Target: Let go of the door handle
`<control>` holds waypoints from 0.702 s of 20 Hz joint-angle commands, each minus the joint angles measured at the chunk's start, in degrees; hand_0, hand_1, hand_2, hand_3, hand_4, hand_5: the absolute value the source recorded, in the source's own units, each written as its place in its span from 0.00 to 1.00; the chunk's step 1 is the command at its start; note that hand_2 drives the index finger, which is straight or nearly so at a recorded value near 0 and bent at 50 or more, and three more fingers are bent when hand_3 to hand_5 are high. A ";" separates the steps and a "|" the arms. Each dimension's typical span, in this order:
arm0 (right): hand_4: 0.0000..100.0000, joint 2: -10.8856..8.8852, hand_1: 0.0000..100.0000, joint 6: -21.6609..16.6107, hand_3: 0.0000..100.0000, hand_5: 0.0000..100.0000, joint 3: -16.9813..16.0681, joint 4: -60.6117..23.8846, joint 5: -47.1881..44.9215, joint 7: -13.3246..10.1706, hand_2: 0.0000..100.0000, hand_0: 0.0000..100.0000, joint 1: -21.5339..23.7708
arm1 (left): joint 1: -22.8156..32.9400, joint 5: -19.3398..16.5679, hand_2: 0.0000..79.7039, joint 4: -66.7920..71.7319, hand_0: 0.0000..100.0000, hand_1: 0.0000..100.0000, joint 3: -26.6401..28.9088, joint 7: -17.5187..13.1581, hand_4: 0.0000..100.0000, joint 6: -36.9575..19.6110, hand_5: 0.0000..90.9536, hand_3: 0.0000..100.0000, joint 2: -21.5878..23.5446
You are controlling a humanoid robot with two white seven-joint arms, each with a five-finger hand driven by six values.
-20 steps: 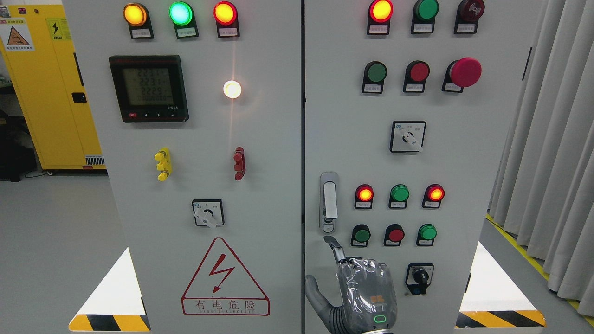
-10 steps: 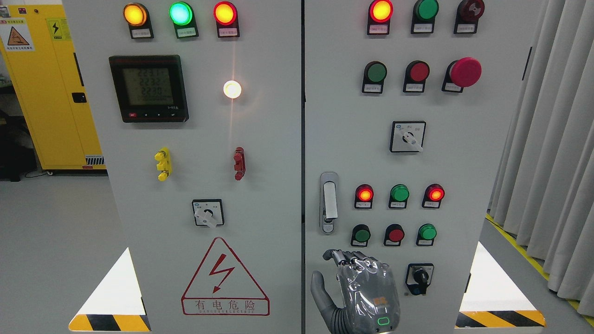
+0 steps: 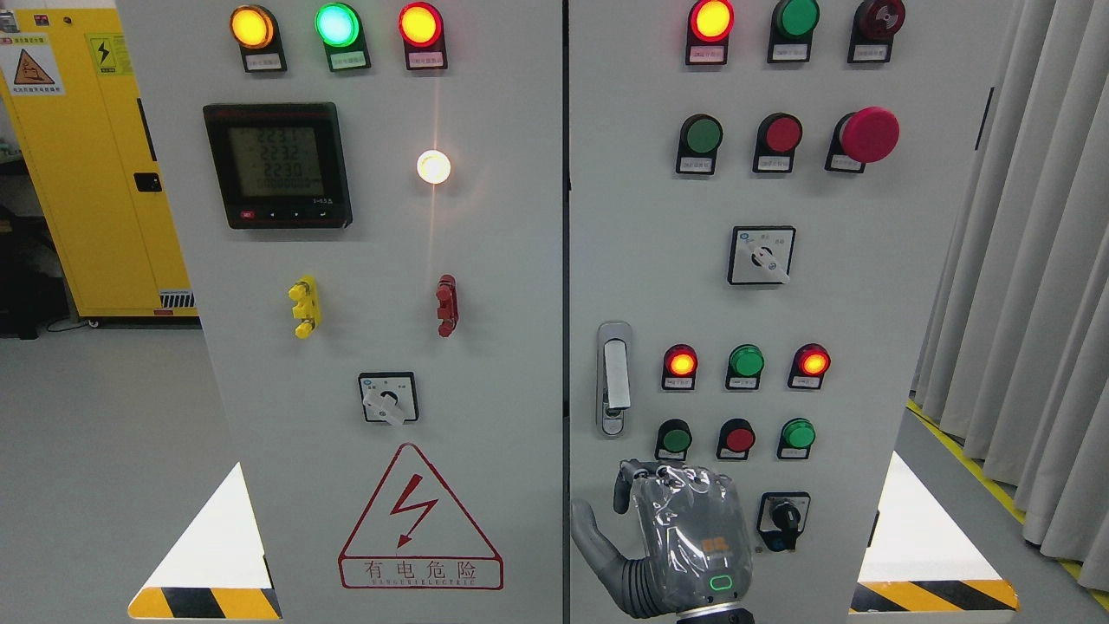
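Note:
The silver door handle (image 3: 614,377) stands upright on the left edge of the grey cabinet's right door (image 3: 866,347), flat against the door. My right hand (image 3: 671,529), grey with a clear cover, comes up from the bottom edge just below the handle. Its fingers (image 3: 645,475) are curled down over the palm and hold nothing, and the thumb (image 3: 589,537) sticks out to the left. There is a clear gap between the hand and the handle. The left arm is out of view.
Lit and unlit push buttons (image 3: 739,438) sit above the hand and a black rotary switch (image 3: 785,518) right of it. The left door (image 3: 390,347) carries a meter and a warning triangle. A yellow cabinet (image 3: 78,173) stands far left, curtains (image 3: 1031,260) at the right.
A second ago the right index finger pointed up just under the handle. It has folded down with the other fingers, and the hand has shifted slightly to the right, staying below the handle.

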 commanded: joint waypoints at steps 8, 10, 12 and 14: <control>0.97 0.21 0.14 1.19 1.00 0.92 -1.46 0.43 -0.04 0.35 0.91 0.31 -1.96 | 0.00 0.00 0.00 0.00 0.12 0.56 0.01 0.01 0.00 0.05 0.00 0.00 0.00; 0.97 0.13 0.16 1.28 1.00 0.92 -1.46 0.43 -0.04 0.35 0.91 0.31 -2.22 | 0.00 0.00 0.00 0.00 0.12 0.56 -0.08 0.01 0.00 0.05 0.00 0.00 0.00; 0.97 0.13 0.18 1.28 1.00 0.92 -1.46 0.51 -0.04 1.40 0.91 0.31 -2.40 | 0.00 0.00 0.00 0.00 0.12 0.56 0.01 0.01 0.00 0.05 0.00 0.00 0.00; 0.97 0.21 0.19 1.28 1.00 0.92 -1.72 0.78 -0.04 1.49 0.91 0.32 -2.40 | 0.00 0.00 0.00 0.00 0.12 0.56 0.01 0.01 0.00 0.05 0.00 0.00 0.00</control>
